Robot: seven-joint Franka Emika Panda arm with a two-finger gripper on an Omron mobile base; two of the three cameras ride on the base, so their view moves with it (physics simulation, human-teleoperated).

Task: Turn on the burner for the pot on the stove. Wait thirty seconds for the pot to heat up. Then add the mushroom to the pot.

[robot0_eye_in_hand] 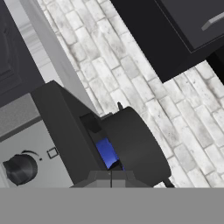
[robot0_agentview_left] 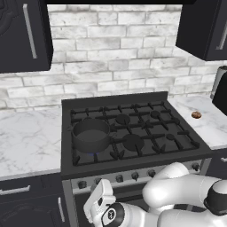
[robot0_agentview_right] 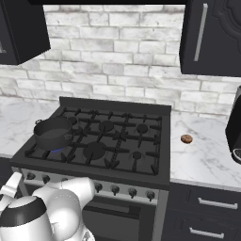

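Note:
The dark grey pot (robot0_agentview_left: 91, 134) sits on the front left burner of the black stove (robot0_agentview_left: 177, 153). A small blue flame marks that burner (robot0_agentview_left: 93, 154) under the pot's near side. In the right base view the pot (robot0_agentview_right: 53, 133) stands over the same flame (robot0_agentview_right: 57, 149). The tiny brown mushroom (robot0_agentview_left: 196, 115) lies on the marble counter right of the stove, also visible as the mushroom (robot0_agentview_right: 187, 139). My gripper (robot0_eye_in_hand: 111, 177) is low in front of the stove's left knobs, shut with nothing in it. The rolled hand view shows the pot (robot0_eye_in_hand: 135, 144), the flame (robot0_eye_in_hand: 107, 152) and a knob (robot0_eye_in_hand: 19, 168).
Marble counters (robot0_agentview_left: 26, 142) flank the stove, with a brick wall behind. Dark cabinets (robot0_agentview_left: 22, 35) hang at upper left and right. A dark appliance (robot0_agentview_right: 234, 124) stands on the right counter past the mushroom. A row of knobs (robot0_agentview_right: 115, 189) lines the silvery front strip.

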